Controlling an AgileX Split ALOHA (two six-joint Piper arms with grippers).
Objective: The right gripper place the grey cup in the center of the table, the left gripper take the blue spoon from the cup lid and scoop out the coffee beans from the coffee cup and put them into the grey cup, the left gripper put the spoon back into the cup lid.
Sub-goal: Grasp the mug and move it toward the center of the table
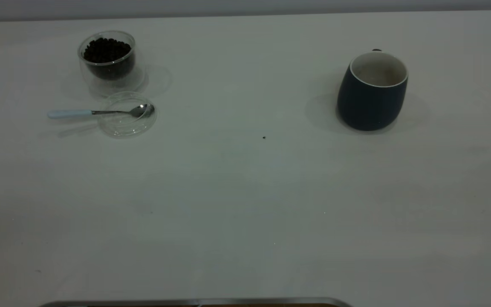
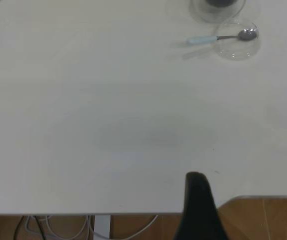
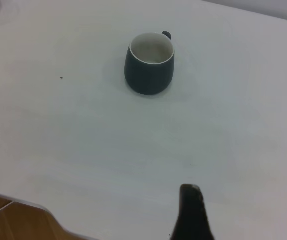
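Note:
The grey cup stands upright and empty at the far right of the table, its handle turned away. At the far left the coffee cup holds the coffee beans. Just in front of it lies the cup lid. The blue spoon rests with its bowl in the lid and its handle pointing left. Neither arm shows in the exterior view. My left gripper hangs at the table's near edge, far from the spoon. My right gripper is likewise far back from the grey cup.
A tiny dark speck lies near the table's middle. Below the table's near edge I see wooden floor and cables. A metal-rimmed edge shows at the bottom of the exterior view.

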